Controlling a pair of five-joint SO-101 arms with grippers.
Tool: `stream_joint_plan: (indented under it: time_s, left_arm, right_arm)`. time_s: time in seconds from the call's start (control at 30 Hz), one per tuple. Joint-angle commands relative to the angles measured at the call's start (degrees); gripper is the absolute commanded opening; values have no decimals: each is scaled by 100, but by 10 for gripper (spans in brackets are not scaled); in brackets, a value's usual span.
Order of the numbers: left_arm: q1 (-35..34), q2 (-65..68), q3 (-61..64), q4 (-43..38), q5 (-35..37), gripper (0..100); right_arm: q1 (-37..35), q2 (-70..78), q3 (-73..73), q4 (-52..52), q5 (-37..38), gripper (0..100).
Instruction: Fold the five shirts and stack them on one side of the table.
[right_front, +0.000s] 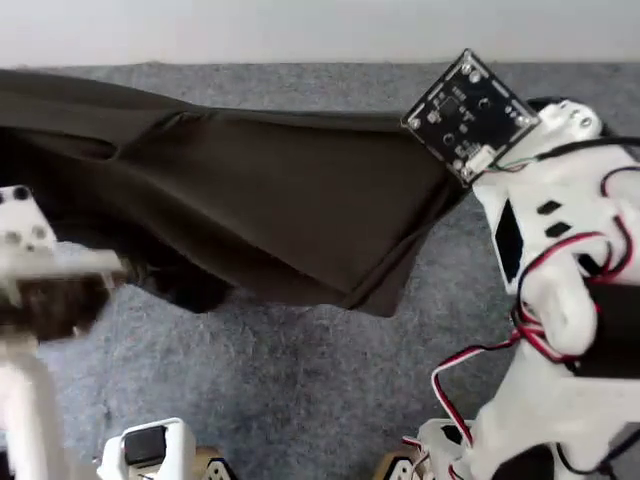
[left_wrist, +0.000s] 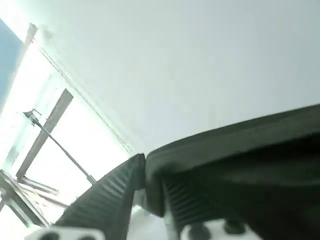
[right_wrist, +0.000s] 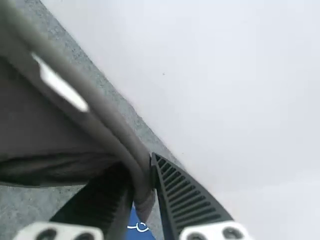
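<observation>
A dark brown shirt (right_front: 270, 200) hangs stretched across the back of the grey table between the two arms. My left gripper (left_wrist: 150, 187) is shut on a thick folded edge of the shirt (left_wrist: 240, 165), lifted toward the ceiling; its arm (right_front: 45, 290) sits at the left in the high view. My right gripper (right_wrist: 142, 192) is shut on a rolled hem of the shirt (right_wrist: 75, 120), held up by the white wall. The right arm (right_front: 560, 250) stands at the right, its wrist board (right_front: 470, 112) over the shirt's corner.
Grey carpet-like table surface (right_front: 300, 390) lies bare in front of the shirt. A white wall (right_front: 300, 30) borders the table's far edge. Arm bases (right_front: 150, 450) stand at the near edge. Window frames (left_wrist: 45, 145) appear in the left wrist view.
</observation>
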Motion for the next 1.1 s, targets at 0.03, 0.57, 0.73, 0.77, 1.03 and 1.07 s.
stream_joint_plan:
  time_s: [0.03, 0.57, 0.73, 0.77, 1.03, 1.07]
  left_arm:
    - [185, 97, -426, -923, -888, 15]
    - [396, 88, -848, 255, -1336, 15]
    - [396, 88, -1262, 264, -1327, 15]
    - [396, 88, -1349, 264, -1327, 15]
    - [387, 88, -2044, 229, -1327, 15]
    - [387, 88, -2149, 220, -1327, 15]
  right_arm:
    - [145, -110, 176, 22, 35, 10]
    - [-92, -716, 967, 549, 290, 10]
    - [-92, -1516, 967, 523, 334, 10]
    - [-92, -1648, 967, 523, 334, 10]
    - [347, -2563, 985, 321, 343, 10]
    - [585, -2589, 993, 163, 378, 10]
